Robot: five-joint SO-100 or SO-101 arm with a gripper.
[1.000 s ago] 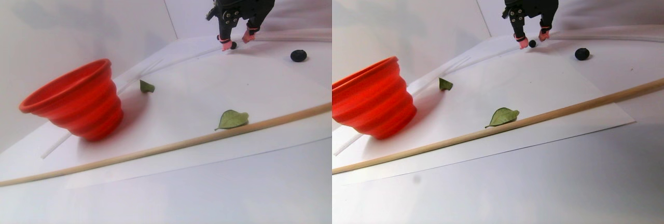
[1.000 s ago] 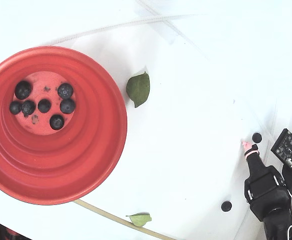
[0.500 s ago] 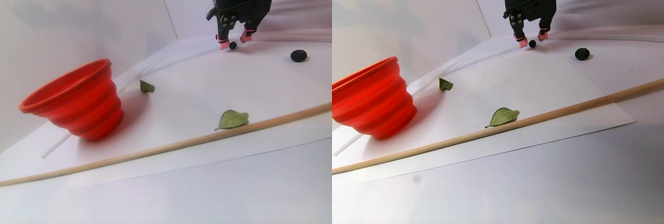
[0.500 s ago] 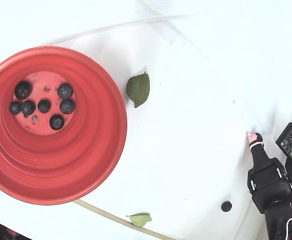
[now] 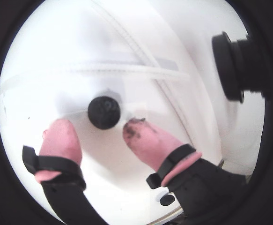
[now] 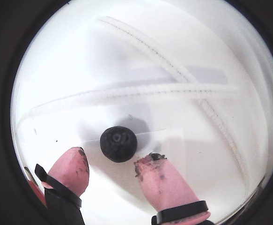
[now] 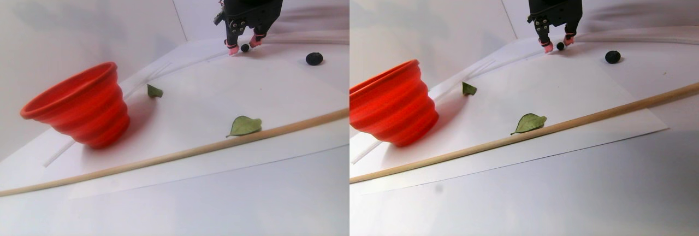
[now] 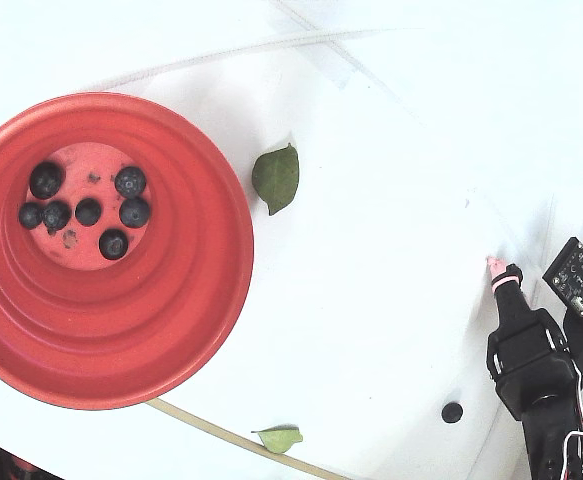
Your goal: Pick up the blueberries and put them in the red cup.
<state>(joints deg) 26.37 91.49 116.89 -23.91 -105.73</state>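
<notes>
White desk (image 8: pixel 371 250) | ribbed round red cup (image 8: pixel 201 300) at left held seven blueberries (image 8: pixel 88 211) | two green leaves (image 8: pixel 276 178) | gripper (image 6: pixel 113 169) stood unclenched, pink fingertips (image 6: pixel 157 180) flanking one dark berry (image 6: pixel 118 144) | another berry (image 8: pixel 452 412) lay loose.

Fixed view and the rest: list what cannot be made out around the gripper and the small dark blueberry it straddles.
- Fixed view: the straddled small dark blueberry is hidden under the black gripper; only one pink fingertip shows.
- Both wrist views: whether the pink fingertips touch the berry; a gap shows on each side.
- Stereo pair view: berry and fingertips are too small to judge contact.
- Wrist views: the large red-orange cup is out of frame, but for a sliver in one.
</notes>
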